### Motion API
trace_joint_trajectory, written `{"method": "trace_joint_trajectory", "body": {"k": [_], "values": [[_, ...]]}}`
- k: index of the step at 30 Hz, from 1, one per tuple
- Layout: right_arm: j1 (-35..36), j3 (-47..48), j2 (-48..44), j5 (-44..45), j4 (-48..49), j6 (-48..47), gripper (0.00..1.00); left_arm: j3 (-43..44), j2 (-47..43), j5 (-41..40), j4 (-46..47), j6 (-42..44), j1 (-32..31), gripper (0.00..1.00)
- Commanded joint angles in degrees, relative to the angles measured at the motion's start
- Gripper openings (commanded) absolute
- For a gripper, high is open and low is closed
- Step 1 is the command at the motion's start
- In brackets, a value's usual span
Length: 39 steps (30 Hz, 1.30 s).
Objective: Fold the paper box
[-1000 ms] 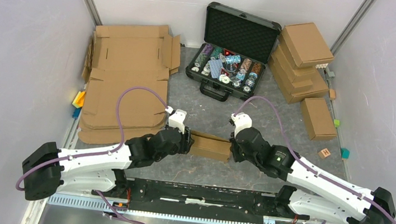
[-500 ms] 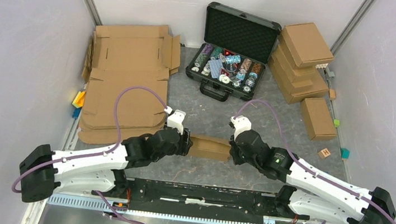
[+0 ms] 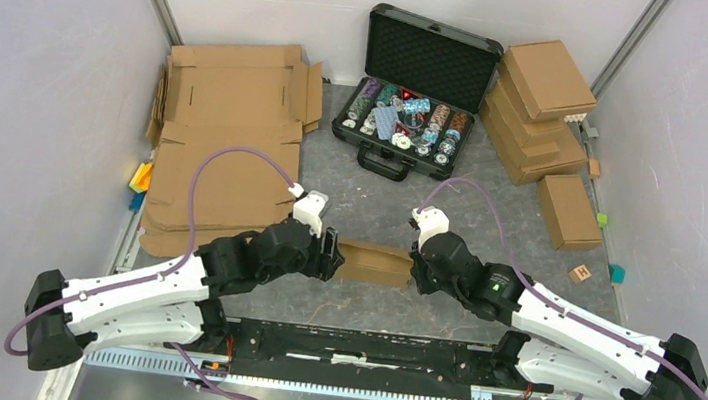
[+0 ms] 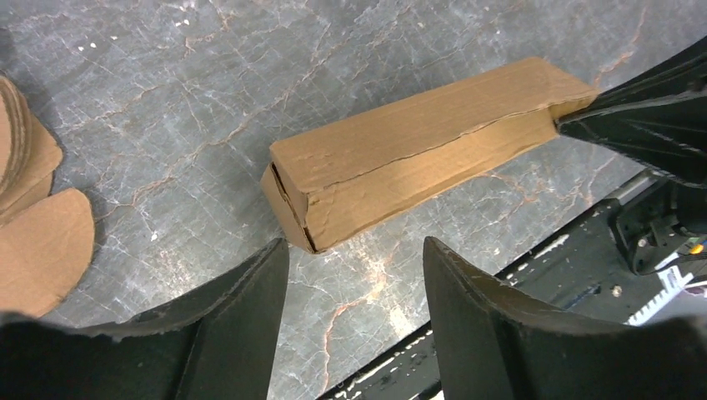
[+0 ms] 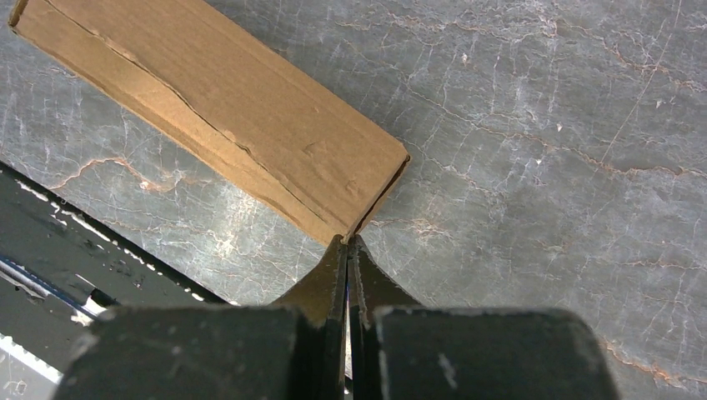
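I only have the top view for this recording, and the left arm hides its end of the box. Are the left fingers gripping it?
Observer: No. The left wrist view shows the left fingers open, with the box end just ahead of them, not clamped.
Operator: And the right side?
Observer: The right fingers are shut, with their tips at the box's end corner, pinching the cardboard edge.
Operator: Is the box closed up?
Observer: Not flush. A seam gapes along its long edge, and the end nearest the left fingers shows a dark slit.
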Motion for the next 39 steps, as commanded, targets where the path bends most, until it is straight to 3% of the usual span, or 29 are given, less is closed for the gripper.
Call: {"method": "trace_joint_trajectory", "body": {"k": [1,4,8,18,22,26,34,39], "values": [[0.0,0.8,-0.1,0.8,0.0,-0.6,0.00,5.1,-2.6,-0.1,-4.3,-1.6,0.0,0.67],[0.0,0.8,-0.3,0.5,0.1,-0.8,0.00,7.7,-1.5,-1.2,-5.7,-0.1,1.6,0.59],[0.0,0.8,-0.4,0.0,0.1,-1.0,0.00,9.7,1.1,3.8,-4.3,1.2,6.5,0.47],[0.0,0.3,-0.6,0.2,0.2,-1.1,0.00,7.1,6.0,8.6,1.0,1.6,11.0,0.46],[0.0,0.2,-0.7,0.3,0.2,-1.1,0.03,3.8,6.0,9.6,1.9,0.2,10.9,0.35],[0.0,0.3,-1.2,0.6,0.1,-1.5,0.10,0.2,5.2,9.0,0.9,-1.1,10.9,0.26],[0.0,2.7,-5.1,-0.8,-0.8,-3.5,0.54,-3.5,3.5,9.5,3.2,-2.8,10.9,0.23],[0.0,7.1,-6.0,0.9,-2.2,-5.4,0.59,-2.8,3.5,9.9,3.2,-2.7,10.9,0.24]]}}
